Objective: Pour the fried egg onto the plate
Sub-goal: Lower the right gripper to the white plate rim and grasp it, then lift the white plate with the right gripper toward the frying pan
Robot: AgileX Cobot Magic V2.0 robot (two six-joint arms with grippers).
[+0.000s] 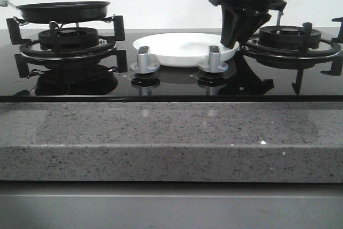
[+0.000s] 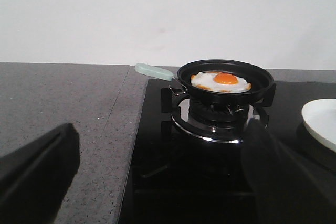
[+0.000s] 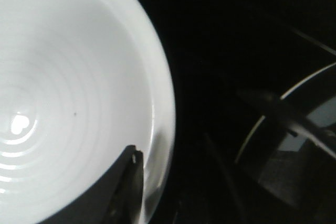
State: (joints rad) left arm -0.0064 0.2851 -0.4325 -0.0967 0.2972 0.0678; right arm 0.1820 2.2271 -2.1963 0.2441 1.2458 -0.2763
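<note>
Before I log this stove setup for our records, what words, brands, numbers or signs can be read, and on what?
None: no readable text on the frying pan, plate, stove knobs or countertop.

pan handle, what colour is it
Pale mint green. The pan handle sticks out from the black frying pan; it shows best in the left wrist view.

- No words, labels, brand names, numbers or signs can be read in any of the three views.
</note>
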